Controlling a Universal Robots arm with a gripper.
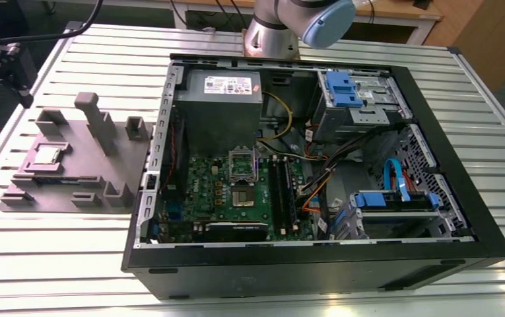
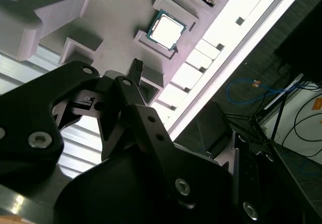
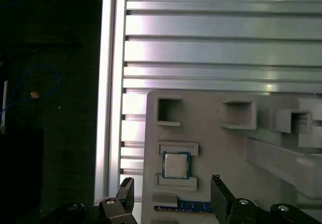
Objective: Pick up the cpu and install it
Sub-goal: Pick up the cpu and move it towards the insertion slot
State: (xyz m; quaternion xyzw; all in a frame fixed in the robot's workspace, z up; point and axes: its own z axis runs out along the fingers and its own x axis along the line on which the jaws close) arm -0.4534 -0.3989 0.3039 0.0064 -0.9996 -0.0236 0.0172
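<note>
Grey plastic forms the stepped block [image 1: 102,165] at the exterior view's left, resting on the slatted metal table [image 1: 59,251]. The cpu [image 1: 48,154] lies flat in one of its shallow pockets, metal top up. 2 low lips frame it, probably to keep it square and in a known spot for pickup. In the first wrist view the gripper [image 3: 172,194] hangs over that pocket with its 2 fingers [image 3: 219,189] spread wide and holding nothing. The chip sits ahead of them and between their lines, untouched, which reads as lining up to take it by opposite edges. Toward the exterior view's right stands the open computer case [image 1: 323,271], side panel off so the green board [image 1: 201,178] faces up. Its socket frame [image 1: 241,173] near the board's middle is well apart from the chip, so installing has not begun.
</note>
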